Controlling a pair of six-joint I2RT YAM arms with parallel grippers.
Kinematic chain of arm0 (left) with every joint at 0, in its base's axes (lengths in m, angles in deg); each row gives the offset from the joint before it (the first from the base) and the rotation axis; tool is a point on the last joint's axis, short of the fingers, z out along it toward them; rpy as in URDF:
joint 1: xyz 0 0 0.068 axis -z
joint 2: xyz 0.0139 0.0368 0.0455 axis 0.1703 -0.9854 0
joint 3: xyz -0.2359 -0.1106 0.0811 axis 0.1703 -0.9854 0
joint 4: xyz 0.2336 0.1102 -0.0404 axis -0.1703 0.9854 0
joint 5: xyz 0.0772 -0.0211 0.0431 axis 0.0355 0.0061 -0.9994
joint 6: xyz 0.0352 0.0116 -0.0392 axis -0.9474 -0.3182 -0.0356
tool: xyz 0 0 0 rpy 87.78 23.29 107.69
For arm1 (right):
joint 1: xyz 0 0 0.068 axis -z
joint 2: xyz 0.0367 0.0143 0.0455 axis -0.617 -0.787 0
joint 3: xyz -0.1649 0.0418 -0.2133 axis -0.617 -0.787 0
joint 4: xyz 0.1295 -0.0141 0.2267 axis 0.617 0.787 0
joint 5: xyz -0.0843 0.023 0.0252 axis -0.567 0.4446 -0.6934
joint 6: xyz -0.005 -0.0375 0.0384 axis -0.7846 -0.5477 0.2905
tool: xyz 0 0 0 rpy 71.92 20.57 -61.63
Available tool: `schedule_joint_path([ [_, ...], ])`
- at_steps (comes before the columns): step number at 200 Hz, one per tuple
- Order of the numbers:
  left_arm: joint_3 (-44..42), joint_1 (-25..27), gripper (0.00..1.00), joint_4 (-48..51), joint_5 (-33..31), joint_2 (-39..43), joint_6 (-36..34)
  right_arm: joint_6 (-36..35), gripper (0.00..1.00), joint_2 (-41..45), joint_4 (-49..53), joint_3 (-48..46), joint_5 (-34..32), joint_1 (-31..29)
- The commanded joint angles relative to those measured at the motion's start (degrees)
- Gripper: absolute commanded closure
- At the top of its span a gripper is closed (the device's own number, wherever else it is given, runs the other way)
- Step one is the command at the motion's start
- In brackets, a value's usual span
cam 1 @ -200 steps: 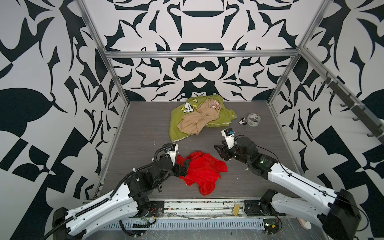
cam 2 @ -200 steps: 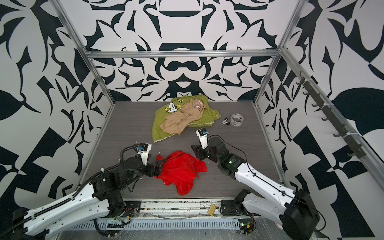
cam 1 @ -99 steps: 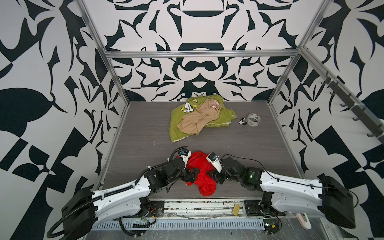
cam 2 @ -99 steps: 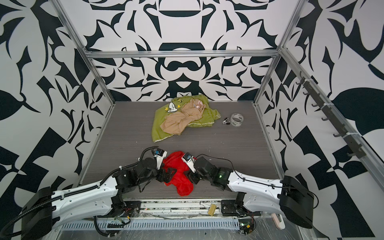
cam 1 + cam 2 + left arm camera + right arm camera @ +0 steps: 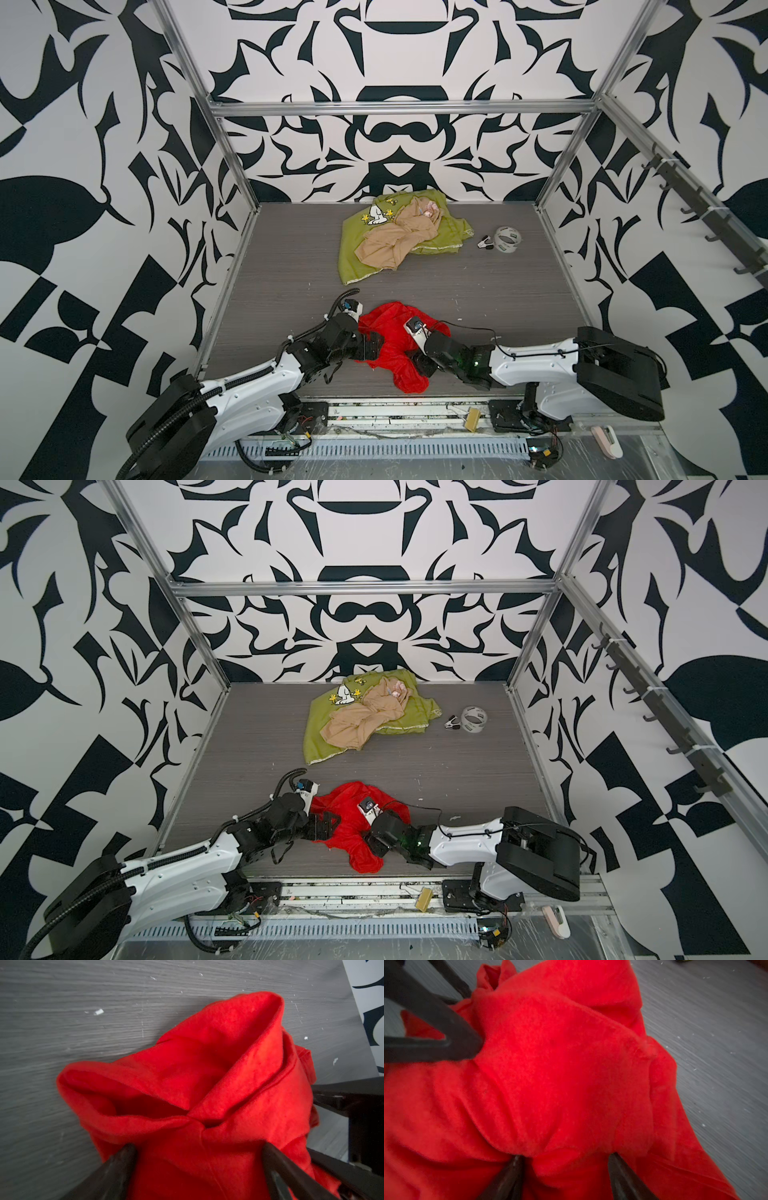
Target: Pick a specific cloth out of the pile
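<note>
the red cloth [image 5: 390, 330] lies bunched on the near part of the grey table [image 5: 291, 270], between the two grippers and well apart from the pile [image 5: 415, 232] at the far side. the left gripper [image 5: 197, 1155] has its jaws wide apart. both its dark fingertips [image 5: 126, 1153] touch the cloth, with a thick fold between them. the right gripper [image 5: 566, 1165] has its jaws apart too, but less wide, and a bulge of fabric sits between the tips. it does not look clamped, though the picture is blurred there.

i judge that the cloth is already out of the pile and that the step in hand is to let it go here. to do this well, each gripper should open fully first and then rise straight off the fabric. in this way no fold catches on a tip and gets dragged toward the olive-green cloth [image 5: 353, 262] or the tan cloth [image 5: 386, 249].

the wrist views show the soft, slightly fuzzy surface and the deep folds, which the top views do not give. the right wrist view also shows a finger of the left gripper pressing on the cloth. only the top views show the pile, and the tape roll [image 5: 508, 239] near it.
</note>
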Motion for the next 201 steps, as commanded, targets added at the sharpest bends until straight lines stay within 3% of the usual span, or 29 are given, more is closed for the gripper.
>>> schedule_joint_path([
  [1, 2.0, -0.2, 0.03, 2.2, 1.5, 1.9, 0.0, -0.8, 0.31, 4.9, 8.2, 3.1, -2.9, -0.4],
  [23, 4.5, -0.3, 0.0, 7.5, -1.6, 6.7, -1.4, -4.3, 0.26, 12.3, 12.8, 4.8, -8.5, -0.4],
  [54, 9.5, -0.5, 0.01, 16.0, -17.5, 11.9, -4.4, -15.7, 0.15, 22.6, 6.4, 0.9, -22.7, 1.1],
  [73, 12.9, -1.0, 0.01, 18.4, -29.0, 11.6, -10.0, -22.8, 0.14, 26.9, 1.8, -1.3, -20.7, 8.3],
  [98, 13.3, -6.0, 0.01, 13.9, -37.3, 9.5, -24.4, -25.4, 0.12, 28.6, -4.6, -4.8, -19.8, 22.3],
  [116, 10.6, -14.6, 0.01, 8.1, -32.6, 7.6, -32.4, -26.1, 0.12, 25.2, -13.3, -8.1, -17.2, 32.4],
  [135, 6.6, -23.4, 0.04, -2.3, -27.7, 5.9, -38.8, -26.1, 0.12, 18.0, -19.2, -8.7, -17.1, 39.1],
  [163, 5.5, -35.8, 0.07, -12.5, -14.0, -0.9, -39.8, -27.1, 0.09, 7.6, -29.2, -8.8, -15.7, 44.2],
  [190, 7.4, -39.0, 0.06, -21.5, -11.1, -11.4, -41.6, -27.7, 0.09, -0.4, -42.0, -10.0, -12.5, 48.4],
  [201, 8.0, -39.0, 0.06, -24.6, -10.8, -14.7, -42.6, -25.5, 0.1, -1.3, -41.5, -9.4, -11.7, 49.4],
])
